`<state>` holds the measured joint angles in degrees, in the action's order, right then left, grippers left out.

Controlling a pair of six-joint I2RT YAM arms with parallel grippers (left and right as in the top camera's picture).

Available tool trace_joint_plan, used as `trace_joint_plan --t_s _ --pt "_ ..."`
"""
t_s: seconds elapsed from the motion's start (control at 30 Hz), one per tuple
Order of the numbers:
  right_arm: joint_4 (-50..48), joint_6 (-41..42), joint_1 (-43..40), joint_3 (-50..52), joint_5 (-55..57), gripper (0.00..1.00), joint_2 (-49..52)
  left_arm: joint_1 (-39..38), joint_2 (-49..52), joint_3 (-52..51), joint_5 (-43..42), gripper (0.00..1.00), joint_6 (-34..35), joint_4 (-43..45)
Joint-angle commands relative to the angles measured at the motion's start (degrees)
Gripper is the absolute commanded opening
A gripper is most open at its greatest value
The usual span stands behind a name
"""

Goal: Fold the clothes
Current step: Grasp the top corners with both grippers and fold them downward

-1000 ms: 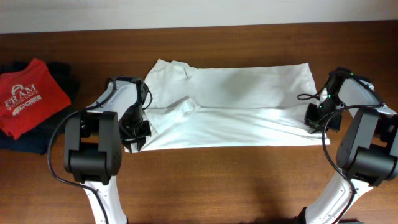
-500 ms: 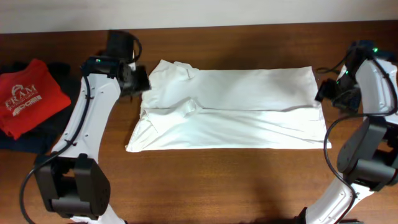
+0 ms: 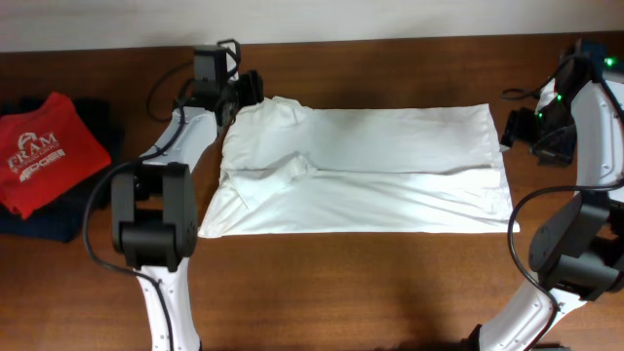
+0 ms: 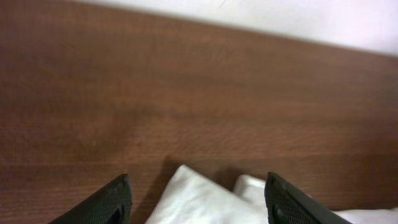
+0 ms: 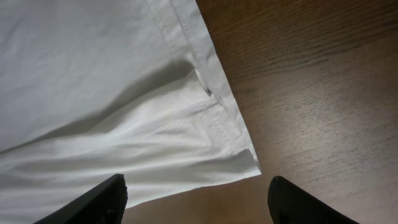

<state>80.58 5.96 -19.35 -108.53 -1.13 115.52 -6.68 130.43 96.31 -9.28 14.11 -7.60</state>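
Reckoning the T-shirt (image 3: 390, 161) limp and light, I'd pinch its far corners; left hand (image 4: 198, 186) and right hand (image 5: 197, 186) gape empty.

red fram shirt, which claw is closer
Left. The left claw is right of the red shirt, at the white T-shirt's corner; the right claw is past the T-shirt's opposite end.
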Motion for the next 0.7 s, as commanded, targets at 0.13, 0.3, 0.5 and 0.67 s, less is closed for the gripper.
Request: trace_joint_plan --t_s 0.13,0.3,0.5,0.67 --pt "0.0 -0.1 -0.1 -1.0 0.1 0.76 -1.3 1.5 6.9 0.7 -6.1 0.63 -0.9 1.6" --pt "0.1 -0.1 -0.1 -1.0 0.1 0.76 -1.3 1.5 9.1 0.7 -10.6 0.48 0.4 1.6" --pt "-0.2 -0.2 -0.1 -1.0 0.1 0.76 -1.3 1.5 9.1 0.9 -10.6 0.02 0.4 2.4" --pt "-2.6 -0.2 -0.1 -1.0 0.1 0.80 -1.3 2.7 8.5 6.1 -10.9 0.00 0.4 -5.0"
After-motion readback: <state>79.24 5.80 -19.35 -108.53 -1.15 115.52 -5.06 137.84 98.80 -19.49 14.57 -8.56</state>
